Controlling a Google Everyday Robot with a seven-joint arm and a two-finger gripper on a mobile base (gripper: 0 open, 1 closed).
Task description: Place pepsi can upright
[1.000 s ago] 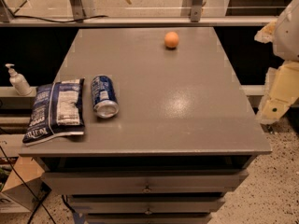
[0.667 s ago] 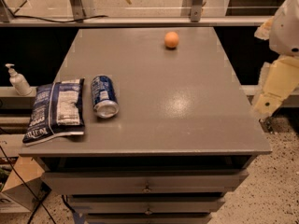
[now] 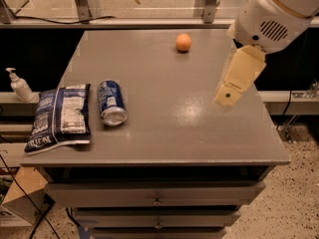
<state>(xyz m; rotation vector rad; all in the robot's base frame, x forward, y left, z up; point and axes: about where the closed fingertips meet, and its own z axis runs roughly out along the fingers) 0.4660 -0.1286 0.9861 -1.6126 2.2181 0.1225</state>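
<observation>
The pepsi can (image 3: 111, 102) is dark blue with white markings. It lies on its side on the left part of the grey table (image 3: 164, 133), its silver end toward the front edge. My gripper (image 3: 228, 94) is a cream-coloured part hanging from the white arm (image 3: 271, 11) over the right side of the table. It is far to the right of the can and holds nothing that I can see.
A flat blue-and-white snack bag (image 3: 61, 117) lies just left of the can. An orange ball (image 3: 183, 42) sits at the back middle. A soap dispenser (image 3: 20, 85) stands on a ledge left of the table. Drawers (image 3: 157, 199) are below the tabletop.
The arm and gripper have moved left, from beyond the table's right edge to over its right side. The can, bag and ball have not moved.
</observation>
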